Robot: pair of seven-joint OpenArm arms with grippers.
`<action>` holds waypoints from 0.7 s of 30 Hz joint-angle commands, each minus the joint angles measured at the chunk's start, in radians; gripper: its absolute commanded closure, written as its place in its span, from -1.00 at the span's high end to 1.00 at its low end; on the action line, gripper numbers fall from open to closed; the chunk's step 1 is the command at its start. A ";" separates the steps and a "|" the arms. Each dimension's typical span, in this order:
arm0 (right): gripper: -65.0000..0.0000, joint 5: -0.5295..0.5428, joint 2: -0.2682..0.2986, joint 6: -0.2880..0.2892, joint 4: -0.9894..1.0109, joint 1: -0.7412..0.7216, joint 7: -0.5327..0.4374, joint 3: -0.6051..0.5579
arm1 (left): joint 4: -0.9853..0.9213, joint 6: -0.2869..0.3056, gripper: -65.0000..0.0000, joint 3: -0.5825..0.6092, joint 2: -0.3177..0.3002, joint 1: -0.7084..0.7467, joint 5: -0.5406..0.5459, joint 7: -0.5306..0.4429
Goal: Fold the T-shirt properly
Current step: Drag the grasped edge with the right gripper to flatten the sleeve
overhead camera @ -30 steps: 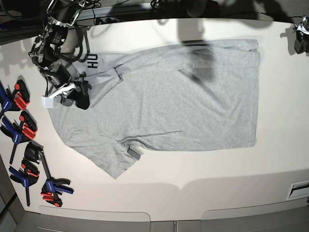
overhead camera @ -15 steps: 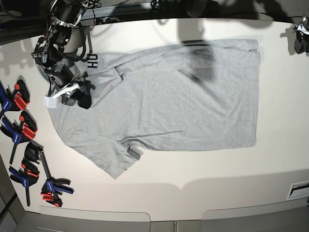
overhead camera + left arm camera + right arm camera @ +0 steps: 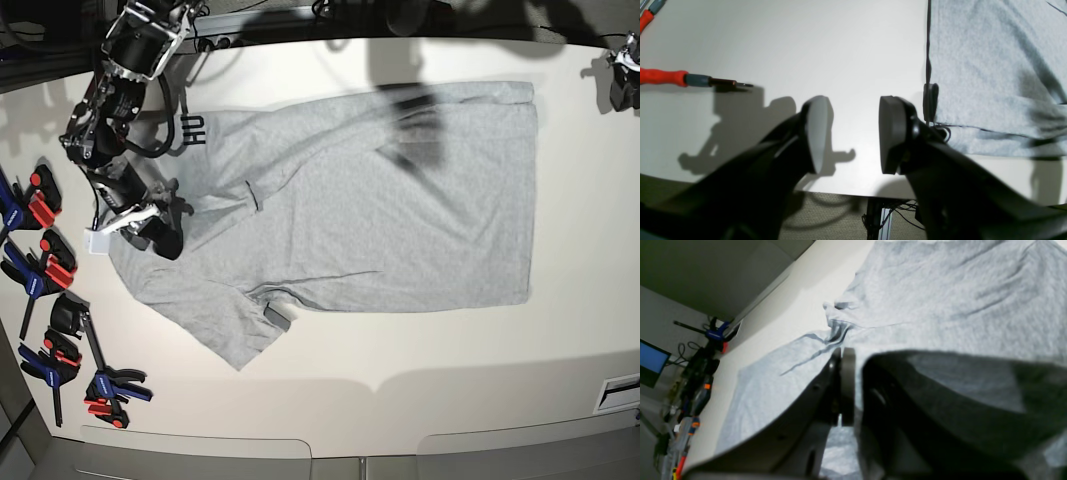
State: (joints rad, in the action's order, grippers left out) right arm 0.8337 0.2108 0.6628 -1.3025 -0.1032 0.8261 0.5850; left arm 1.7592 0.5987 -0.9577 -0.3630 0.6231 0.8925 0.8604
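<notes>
Moved toward the table's (image 3: 420, 370) front edge, the clenched right tool (image 3: 150, 215) grips the T-shirt (image 3: 400, 210); the fold should be drawn evenly.

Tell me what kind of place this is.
Likely a robotics lab bench: a grey T-shirt spread on a plain white table, red-and-blue bar clamps lining its edge, cables hanging beneath.
</notes>
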 commanded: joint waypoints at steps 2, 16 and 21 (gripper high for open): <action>-1.00 0.017 0.013 0.008 -0.016 -0.018 -0.029 0.003 | 0.016 0.000 -0.26 -0.010 -0.018 0.006 0.017 -0.024; -0.09 -0.002 0.019 0.002 -0.016 -0.022 -0.033 0.023 | 0.016 0.000 -0.26 -0.010 -0.018 0.006 0.017 -0.021; -0.09 0.099 0.020 0.003 -0.026 -0.027 0.059 0.132 | 0.016 0.001 -0.26 -0.010 -0.018 0.006 0.043 -0.017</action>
State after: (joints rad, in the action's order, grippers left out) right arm 0.9062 0.2134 0.6586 -1.3064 -0.1120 0.9104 0.7177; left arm 1.7592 0.5987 -0.9577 -0.3630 0.6231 0.9138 0.8654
